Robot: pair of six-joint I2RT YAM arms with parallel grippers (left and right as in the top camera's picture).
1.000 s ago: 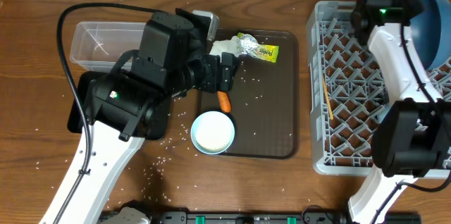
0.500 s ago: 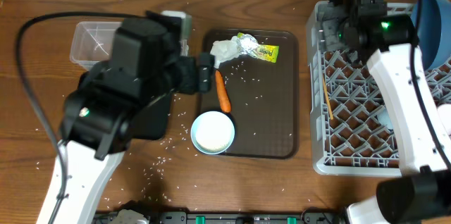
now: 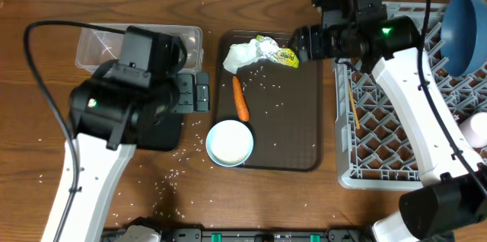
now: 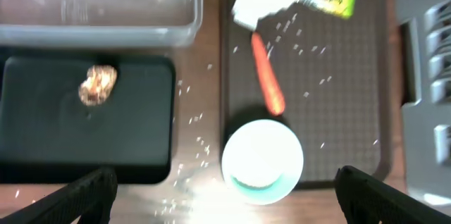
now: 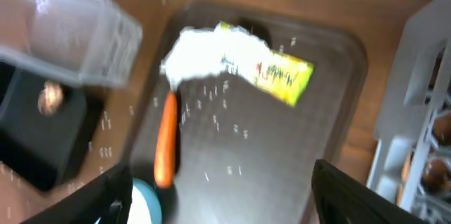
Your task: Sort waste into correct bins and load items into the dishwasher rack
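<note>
The only printing showing anywhere is sitting on the yellow-green snack wrapper (image 3: 286,57), which is lying at the far end of the brown tray (image 3: 298,124). A short line of dark lettering is running across the wrapper's yellow face, but from overhead it is coming out too small to make out, and both wrist views are blurring it into a dark smudge, so I am not getting a word or a brand off it. Nothing else in sight is carrying writing, a number or a sign that I am able to read
</note>
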